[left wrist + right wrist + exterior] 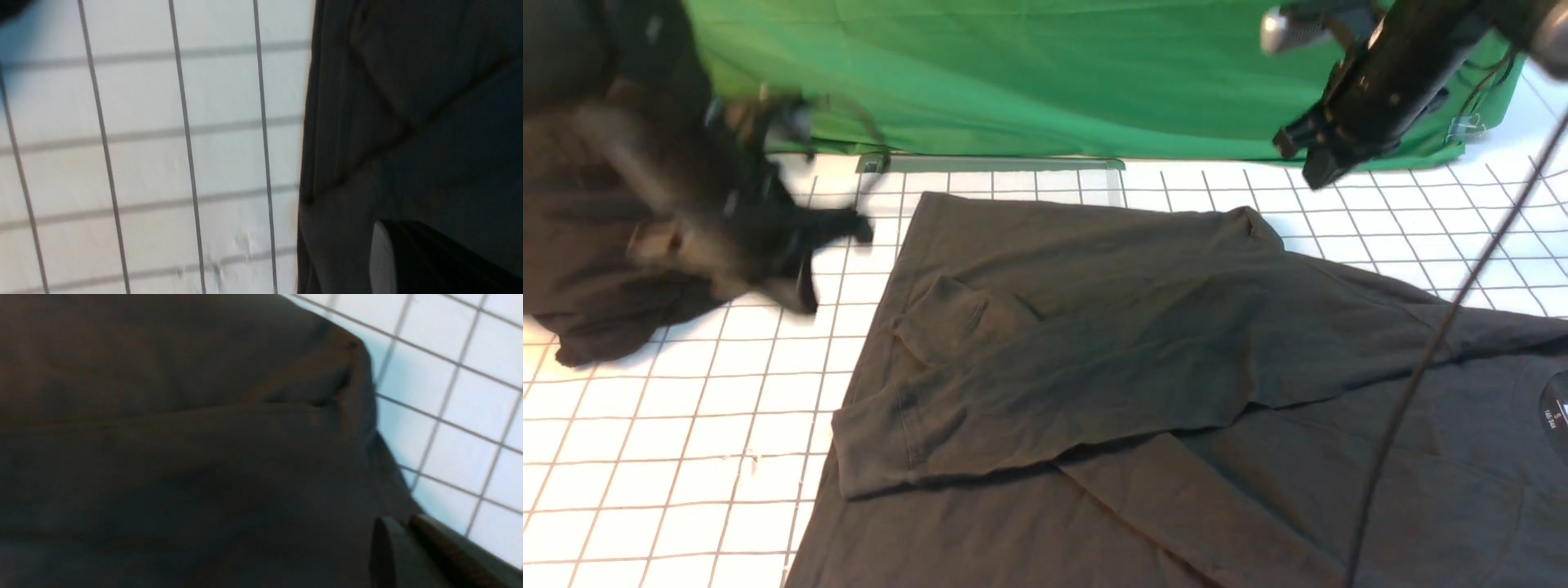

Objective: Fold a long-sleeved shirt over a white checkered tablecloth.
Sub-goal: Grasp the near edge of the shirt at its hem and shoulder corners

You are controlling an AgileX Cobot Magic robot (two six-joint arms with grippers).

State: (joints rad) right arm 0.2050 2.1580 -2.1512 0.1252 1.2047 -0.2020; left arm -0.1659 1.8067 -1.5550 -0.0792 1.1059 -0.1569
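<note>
Nearest us, the long-sleeved shirt (1143, 367) lies on the white checkered tablecloth (686, 425), below our right end effector (1311, 167) and right of our left end effector (833, 237); both clenched.

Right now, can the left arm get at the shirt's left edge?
Probably yes: the left gripper hangs shut right by the shirt, only bare tablecloth between, and nothing covers that edge.
</note>
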